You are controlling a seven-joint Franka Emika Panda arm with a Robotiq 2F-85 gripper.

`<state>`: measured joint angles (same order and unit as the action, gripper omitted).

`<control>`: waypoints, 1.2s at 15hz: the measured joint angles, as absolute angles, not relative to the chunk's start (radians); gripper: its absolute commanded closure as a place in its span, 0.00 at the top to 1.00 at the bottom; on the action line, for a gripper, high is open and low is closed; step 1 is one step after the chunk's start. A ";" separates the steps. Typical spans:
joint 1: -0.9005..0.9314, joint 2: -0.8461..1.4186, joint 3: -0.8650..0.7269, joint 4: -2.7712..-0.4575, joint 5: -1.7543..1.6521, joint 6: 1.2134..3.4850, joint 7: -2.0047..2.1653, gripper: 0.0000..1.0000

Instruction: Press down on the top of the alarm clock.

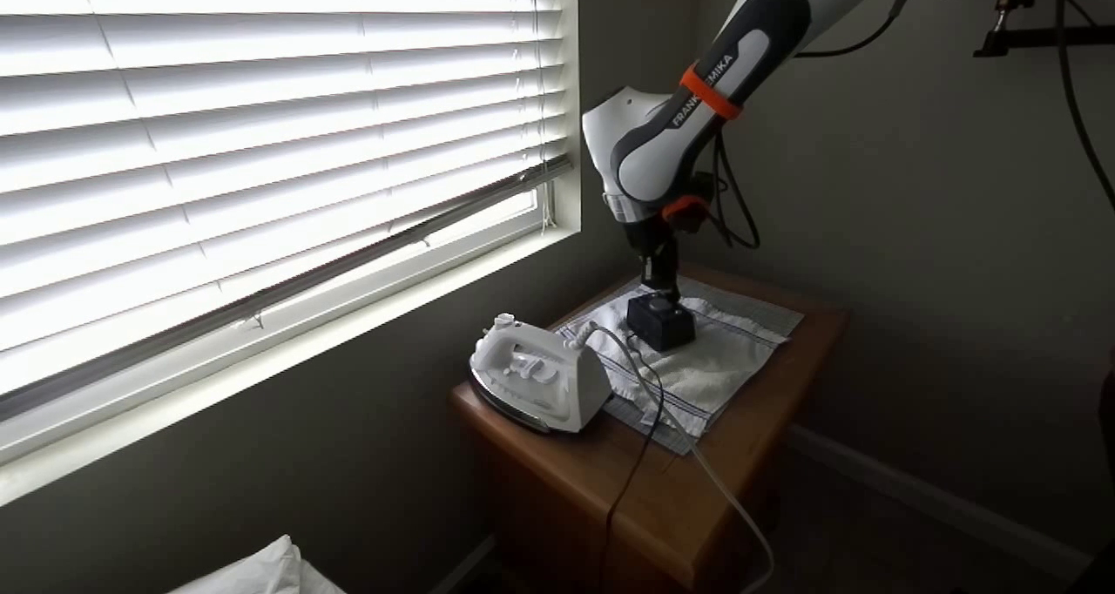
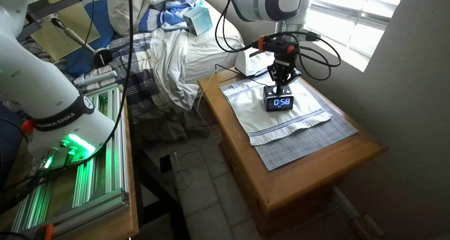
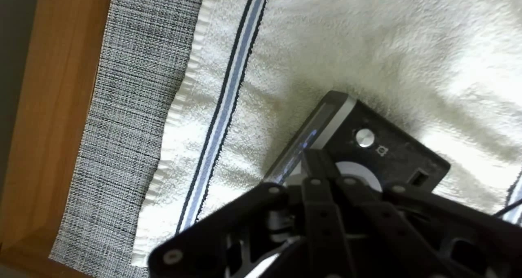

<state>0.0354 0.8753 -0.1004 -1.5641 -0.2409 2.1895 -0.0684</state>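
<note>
My claw [image 3: 319,157], closed on nothing, has the clock [image 2: 278,103] directly beneath it, so the press should go straight down.

Daylight through the window blinds [image 1: 287,115] is the strongest source: in both exterior views their slats blow out to white, while in an exterior view the wall [image 1: 915,246] falls to dim grey and the floor [image 1: 871,524] nearly to black. In an exterior view a light strip [image 2: 81,143] throws green over metal rails [image 2: 111,155], and the display [image 2: 282,102] of the alarm clock [image 2: 270,104] glows blue-white, digits readable. The wrist view smears those digits to a faint blue; there the towel [image 3: 310,54] carries overexposed patches, with soft shadow close to the alarm clock. The dark gripper [image 3: 320,157] looks slightly out of focus.
</note>
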 measured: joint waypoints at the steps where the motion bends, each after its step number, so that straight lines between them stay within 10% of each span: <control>1: 0.035 0.878 -0.101 -1.560 -0.241 2.191 -0.065 0.00; 18: 0.041 0.884 -0.096 -1.551 -0.241 2.252 -0.045 0.00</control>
<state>0.0406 0.8840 -0.0963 -1.5507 -0.2409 2.2518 -0.0451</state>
